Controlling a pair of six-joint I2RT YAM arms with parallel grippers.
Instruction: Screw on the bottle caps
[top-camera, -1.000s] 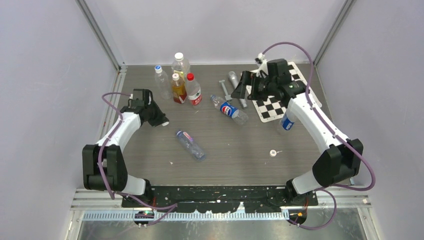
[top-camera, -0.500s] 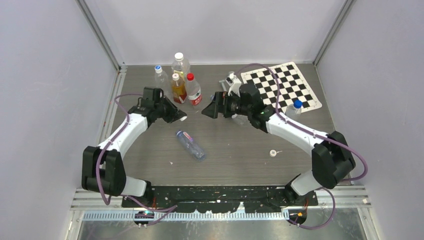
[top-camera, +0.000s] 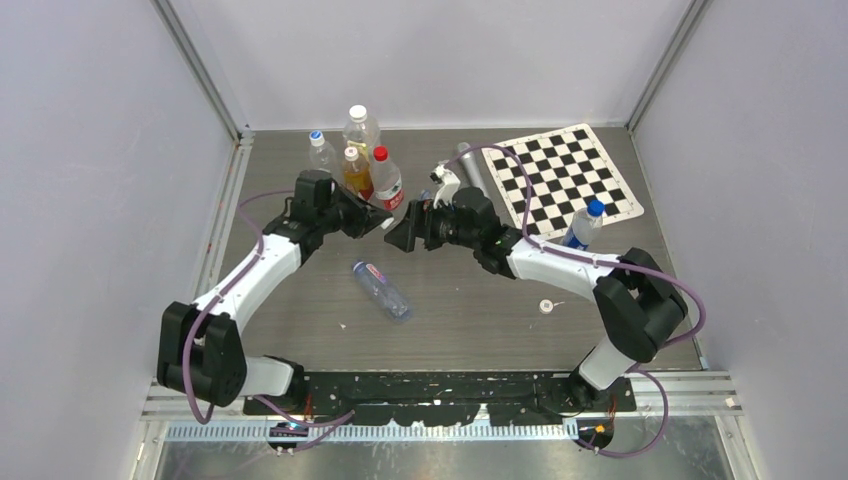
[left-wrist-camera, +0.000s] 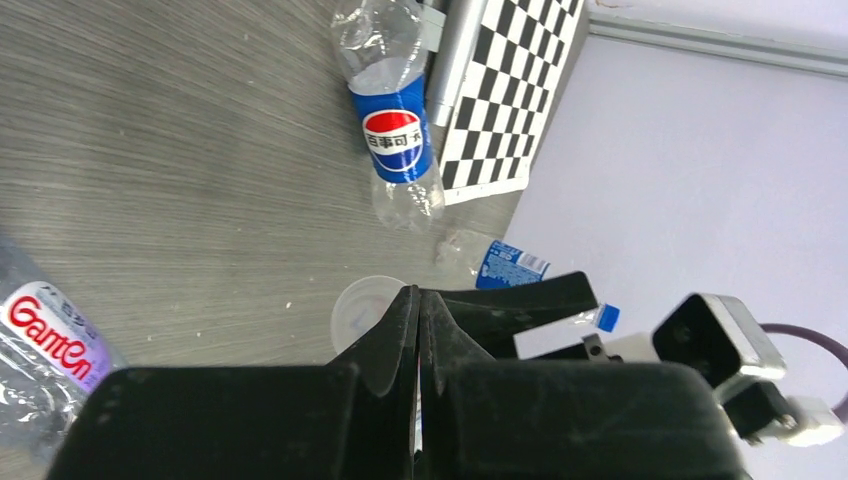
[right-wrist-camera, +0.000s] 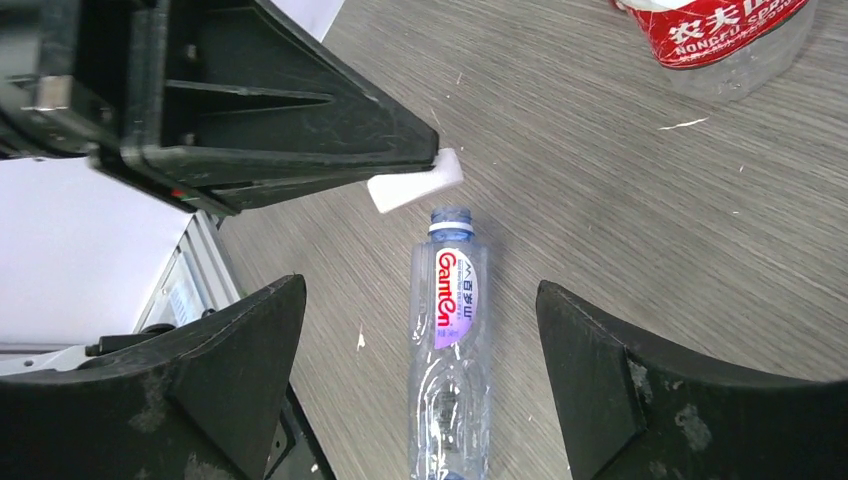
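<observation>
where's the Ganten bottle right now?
Top view: the Ganten bottle lies uncapped on its side near the middle of the table, just nearside of the right pincer and the left pincer, which pinches a white cap.

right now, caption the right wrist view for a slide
Open right fingers frame a capless bottle; left fingers pinch a white cap.

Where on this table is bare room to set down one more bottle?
Bare: the near-centre strip between the lying Ganten bottle and the loose white cap; also the far-left corner beside the standing bottles. Crowded: the back, from those bottles to the checkerboard.
</observation>
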